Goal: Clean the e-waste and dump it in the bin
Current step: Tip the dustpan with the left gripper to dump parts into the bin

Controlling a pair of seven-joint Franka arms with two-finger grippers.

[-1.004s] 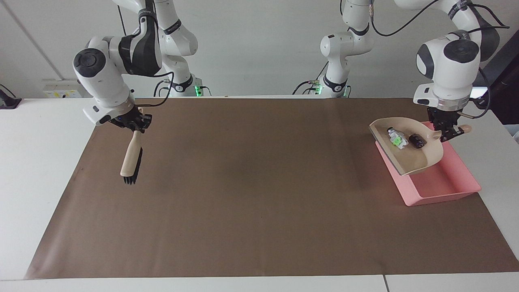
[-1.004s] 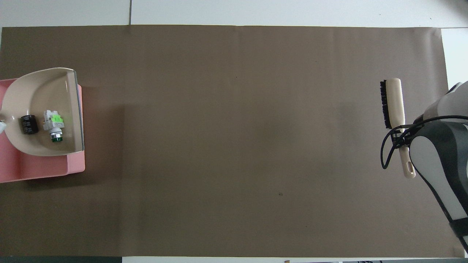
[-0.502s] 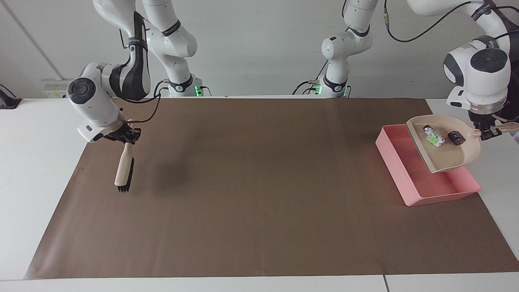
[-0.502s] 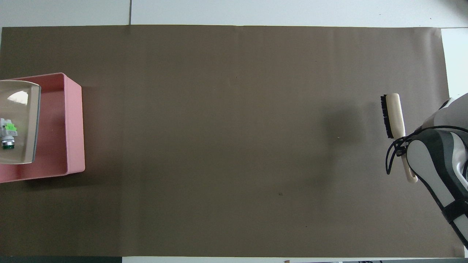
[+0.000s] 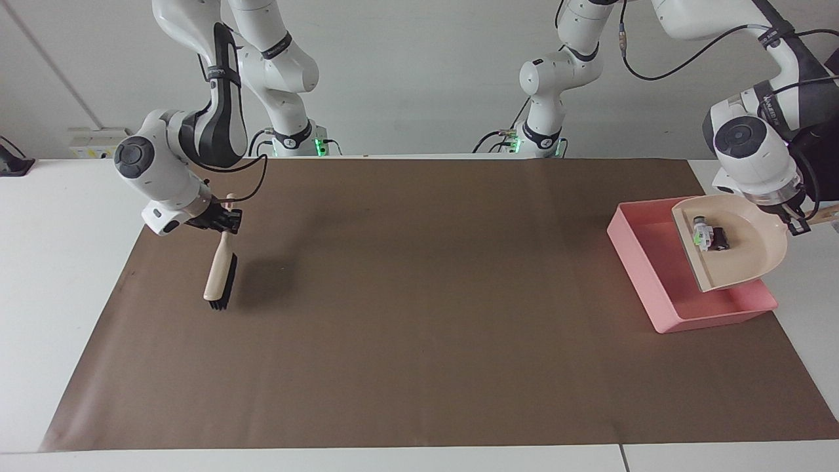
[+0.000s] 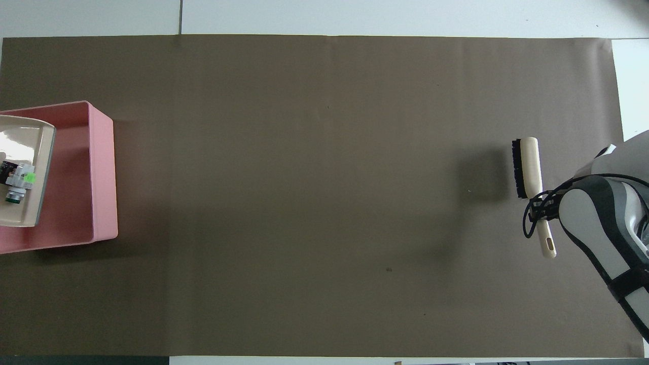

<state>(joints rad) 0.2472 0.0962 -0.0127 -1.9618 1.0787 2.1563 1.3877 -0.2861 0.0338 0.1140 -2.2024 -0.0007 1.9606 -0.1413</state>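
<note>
No readable text anywhere. Small dark lettering on the band of the left arm's white wrist link (image 5: 771, 109) and on the right arm's upper white joint (image 5: 276, 47), too small to make out. No labels legible on the parts in the beige plastic dustpan (image 5: 754, 252) or on the pink rectangular plastic tray (image 5: 639, 252).

Even, bright light is falling from above, and both views are staying sharp. A soft shadow is lying on the brown mat (image 5: 419, 308) just beside the right end effector (image 5: 223, 219), and glare is shining inside the dustpan (image 6: 23, 139) beneath the left end effector (image 5: 796, 223).
</note>
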